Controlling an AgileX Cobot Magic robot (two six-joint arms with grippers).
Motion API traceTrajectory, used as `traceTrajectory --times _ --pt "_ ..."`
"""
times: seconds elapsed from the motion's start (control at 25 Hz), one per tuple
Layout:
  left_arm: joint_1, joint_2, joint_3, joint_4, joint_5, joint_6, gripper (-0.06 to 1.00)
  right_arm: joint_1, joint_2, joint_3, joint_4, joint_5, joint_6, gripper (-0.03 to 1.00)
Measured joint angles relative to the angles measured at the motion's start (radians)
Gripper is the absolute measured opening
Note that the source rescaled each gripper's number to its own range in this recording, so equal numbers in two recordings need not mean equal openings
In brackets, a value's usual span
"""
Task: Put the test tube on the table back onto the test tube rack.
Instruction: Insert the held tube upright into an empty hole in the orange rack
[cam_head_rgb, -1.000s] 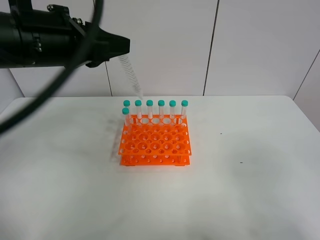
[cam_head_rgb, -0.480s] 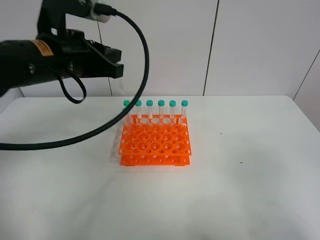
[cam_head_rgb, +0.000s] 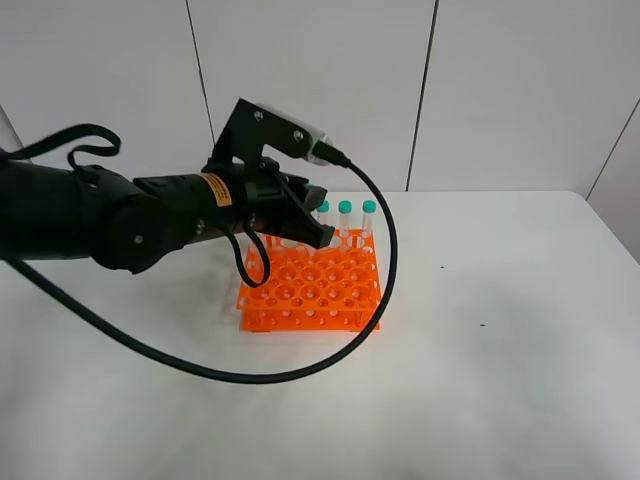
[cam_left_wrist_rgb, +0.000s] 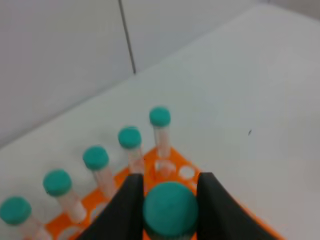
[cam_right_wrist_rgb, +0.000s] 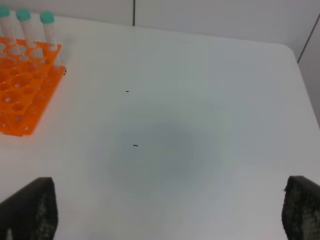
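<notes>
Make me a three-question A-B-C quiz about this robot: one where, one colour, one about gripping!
1. Where is the left gripper? A over the test tube rack; B on the bare table; C under the table.
2. What colour are the tube caps? A red; B teal; C yellow.
3. The left gripper is: A wide open; B shut on the test tube; C holding a cable.
Answers: 1 A, it hangs above the rack. 2 B, every cap is teal. 3 B, its fingers pinch the tube's cap.
</notes>
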Motion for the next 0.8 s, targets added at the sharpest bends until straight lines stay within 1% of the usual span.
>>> traceTrajectory --times 0.16,0.24,0.36,0.48,0.6,0.8 --pt "0.061 0.071 -0.034 0.001 -0.002 0.000 0.02 0.000 0.000 0.000 0.000 0.000 0.000 1.00" --pt "0.092 0.091 -0.053 0.001 -0.022 0.000 0.02 0.000 0.000 0.000 0.000 0.000 0.000 1.00" --pt "0.119 0.111 -0.072 0.005 -0.050 0.000 0.02 0.000 0.000 0.000 0.000 0.000 0.000 1.00" --pt "0.145 0.128 -0.081 0.032 -0.062 0.000 0.02 0.000 0.000 0.000 0.000 0.000 0.000 1.00" --pt "0.160 0.150 -0.083 0.039 -0.075 0.000 0.02 0.000 0.000 0.000 0.000 0.000 0.000 1.00" --pt "0.161 0.176 -0.083 0.065 -0.095 0.004 0.02 0.000 0.000 0.000 0.000 0.000 0.000 1.00"
